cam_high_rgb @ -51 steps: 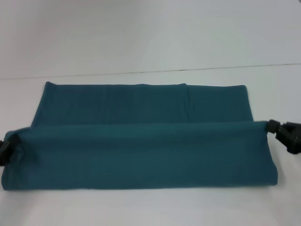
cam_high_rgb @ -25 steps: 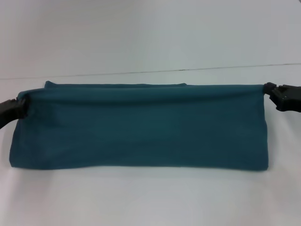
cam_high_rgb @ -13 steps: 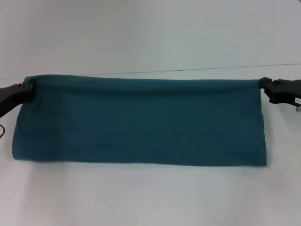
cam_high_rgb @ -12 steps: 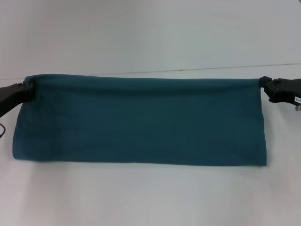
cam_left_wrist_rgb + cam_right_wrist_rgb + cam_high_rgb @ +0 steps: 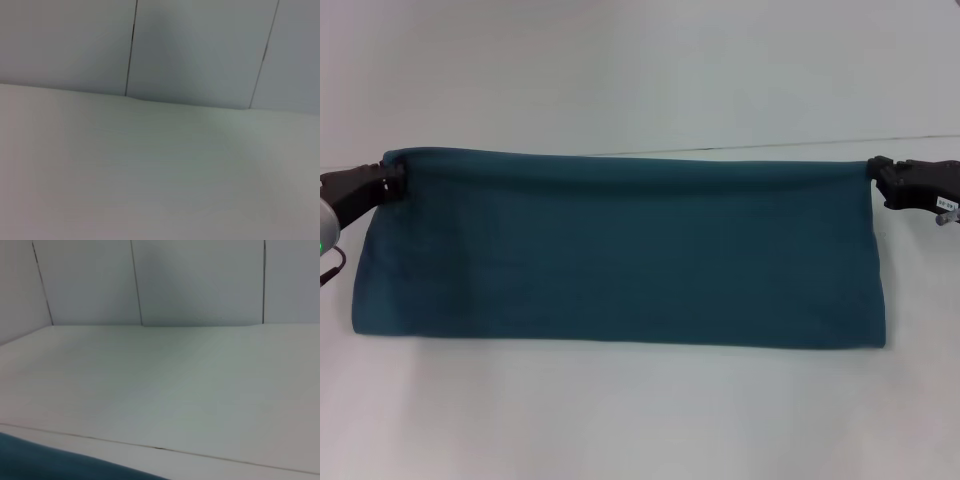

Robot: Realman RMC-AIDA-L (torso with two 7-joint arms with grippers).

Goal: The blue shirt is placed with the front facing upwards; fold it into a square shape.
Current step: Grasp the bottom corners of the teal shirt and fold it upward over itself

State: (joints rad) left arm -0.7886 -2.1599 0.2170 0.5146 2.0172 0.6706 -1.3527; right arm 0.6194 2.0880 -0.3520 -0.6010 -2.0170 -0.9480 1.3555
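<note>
The shirt [image 5: 620,250] lies on the white worktop [image 5: 620,420] as a long, narrow band, doubled over on itself, with no lettering or collar showing. Its long axis runs straight across from one end effector to the other.

The left end effector [image 5: 390,183] is clamped on the far corner of the band at the left end. The right end effector [image 5: 876,170] is clamped on the far corner at the right end. Between them, the far edge of the shirt is drawn into a taut, nearly level line and looks slightly raised, with the cloth rolling over it. From each end effector the body of the shirt extends inward toward the other arm and back toward the robot, where the near edge rests flat on the worktop.

The left wrist view shows only bare worktop and the panelled wall [image 5: 200,50] behind it. The right wrist view shows the same, plus a sliver of shirt [image 5: 50,465] at one corner.

Judgement: the lengthwise fold is at or close to completion; the far edge has not yet been laid down and let go. The band is far longer than it is deep, so a square requires folding across the long axis, one end carried toward the other. Both arms sit equally close, each at its own end, so either could carry its end inward along that axis.
</note>
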